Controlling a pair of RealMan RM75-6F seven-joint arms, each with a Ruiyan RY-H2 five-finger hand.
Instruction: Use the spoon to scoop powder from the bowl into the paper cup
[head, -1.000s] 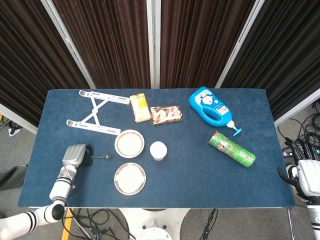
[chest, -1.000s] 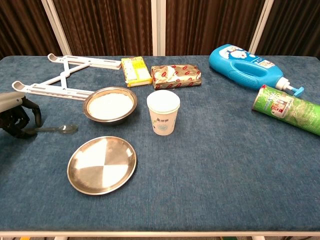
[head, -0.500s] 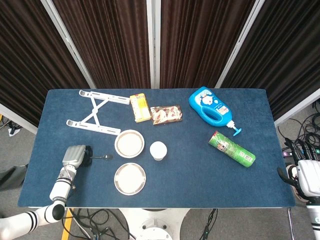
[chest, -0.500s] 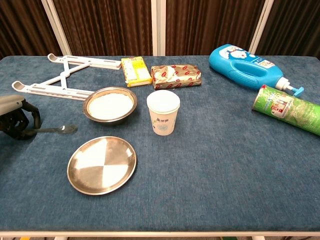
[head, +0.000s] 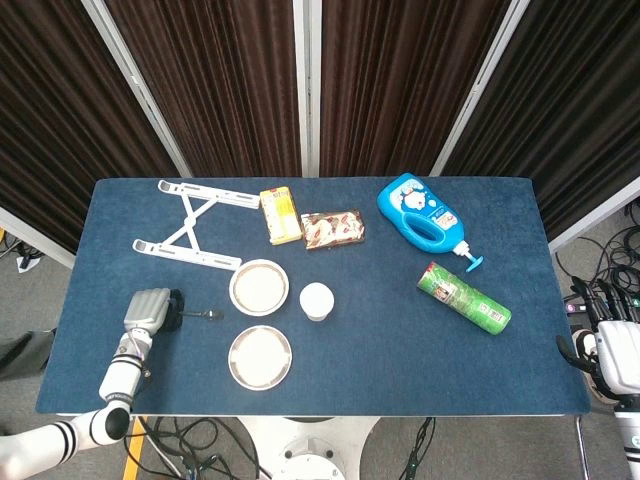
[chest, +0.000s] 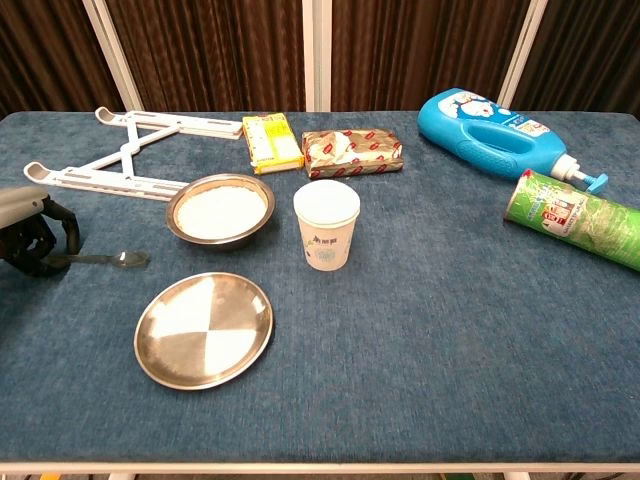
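Here, the left hand (chest: 28, 232), grey-shelled with dark curled fingers, grips the handle end of the small metal spoon (chest: 105, 259) at the table's left edge; the spoon's oval bowl points toward the table's middle, low over the blue felt-like table cover (chest: 450, 330).

Just beyond the spoon stands the round steel bowl of white powder (chest: 220, 209), and beside it the white paper cup (chest: 326, 224), upright, open-topped, tapered. Nearer the front edge lies the shallow, shiny steel plate (chest: 204, 328).

Further back: white folding metal stand (chest: 125, 155); yellow rectangular packet (chest: 271, 140); brown-and-red wrapped snack pack (chest: 351, 153). To the right lie a blue plastic detergent bottle (chest: 500, 132) with pump nozzle and a green cylindrical canister (chest: 575, 218), both on their sides.

The head view alone shows the right hand (head: 618, 355), off the table's right edge, its finger state not discernible. The chest view alone shows the spoon's bowl shape clearly.
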